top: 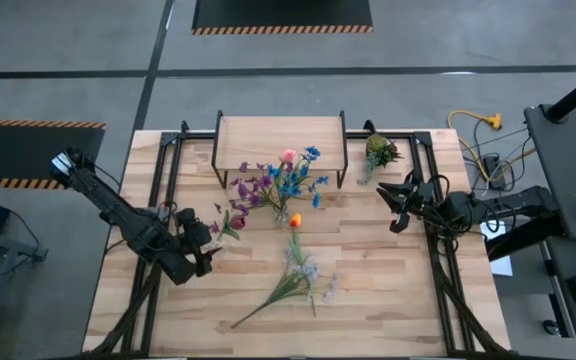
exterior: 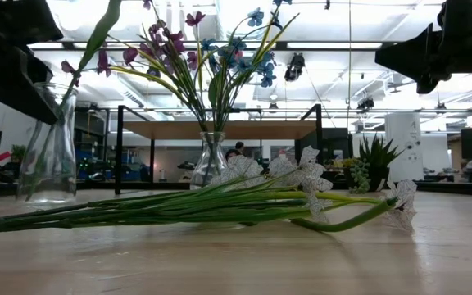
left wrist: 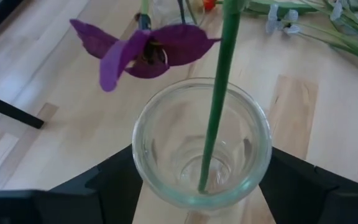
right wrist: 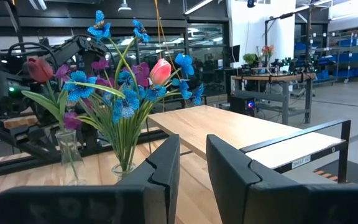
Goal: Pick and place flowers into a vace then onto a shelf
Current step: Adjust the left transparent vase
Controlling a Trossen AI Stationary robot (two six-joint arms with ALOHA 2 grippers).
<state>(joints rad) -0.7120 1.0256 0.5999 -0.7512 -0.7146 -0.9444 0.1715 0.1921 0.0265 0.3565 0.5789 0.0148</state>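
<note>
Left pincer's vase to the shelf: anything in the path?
Yes. The filled vase of flowers stands on the table just in front of the shelf, between it and the small vase at the left pincer.

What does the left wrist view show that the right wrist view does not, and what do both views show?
Only the left wrist view looks down into a glass vase between the left gripper's fingers; a green stem stands inside. It also shows white flowers lying on the table. Only the right wrist view clearly shows the shelf, the full vase of blue flowers and the right gripper. Both show the wooden table and a purple flower.
</note>
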